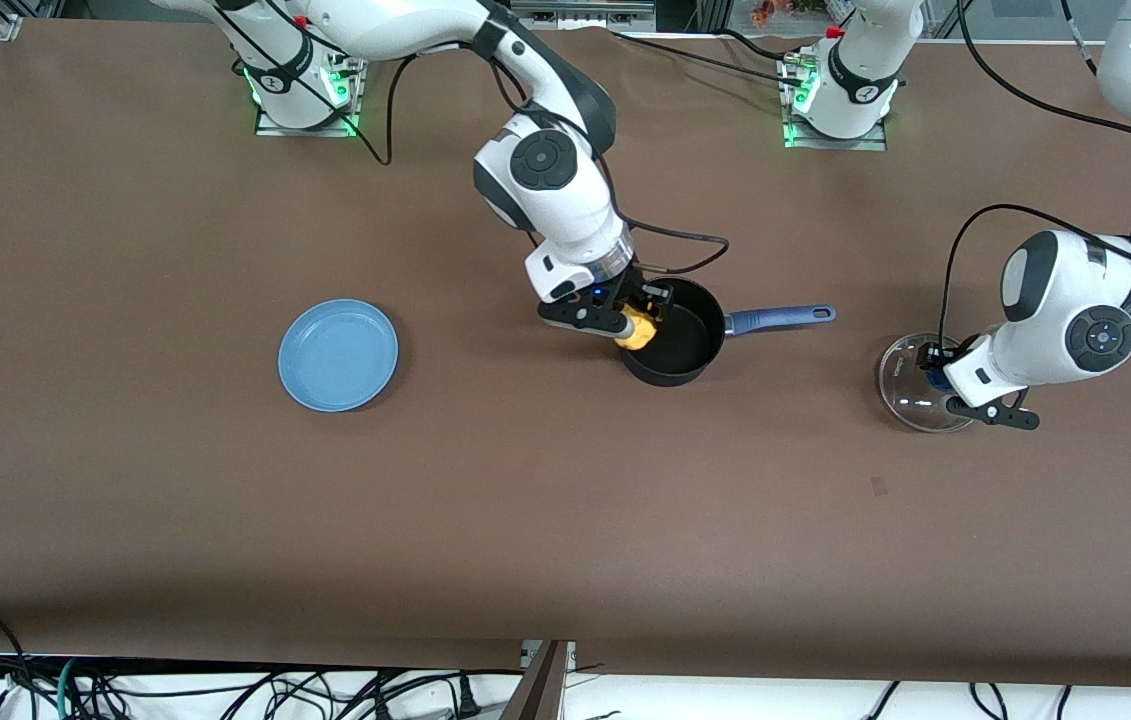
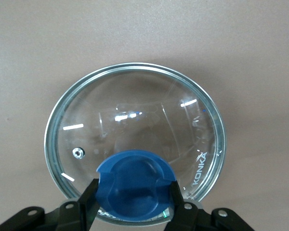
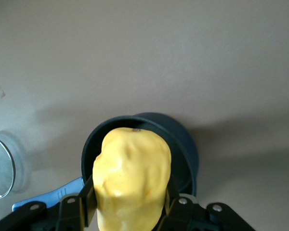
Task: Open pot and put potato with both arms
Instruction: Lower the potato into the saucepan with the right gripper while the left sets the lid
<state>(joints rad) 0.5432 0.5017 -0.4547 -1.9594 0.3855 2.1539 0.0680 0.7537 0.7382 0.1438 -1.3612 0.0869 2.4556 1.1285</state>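
A: Currently, your right gripper (image 1: 631,322) is pinching the potato (image 1: 638,331) directly over the pot (image 1: 675,352), mid-table.

B: And your left gripper (image 1: 965,390) is clamping the lid (image 1: 910,383) near the left arm's edge.

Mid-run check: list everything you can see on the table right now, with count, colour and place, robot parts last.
pot: one, black with blue handle, mid-table, lid off
potato: one, yellow, held over the pot's rim
lid: one, clear glass with blue knob, on the table toward the left arm's end
plate: one, light blue, toward the right arm's end
right claw: one, black, shut on the potato over the pot
left claw: one, black, fingers either side of the lid's knob
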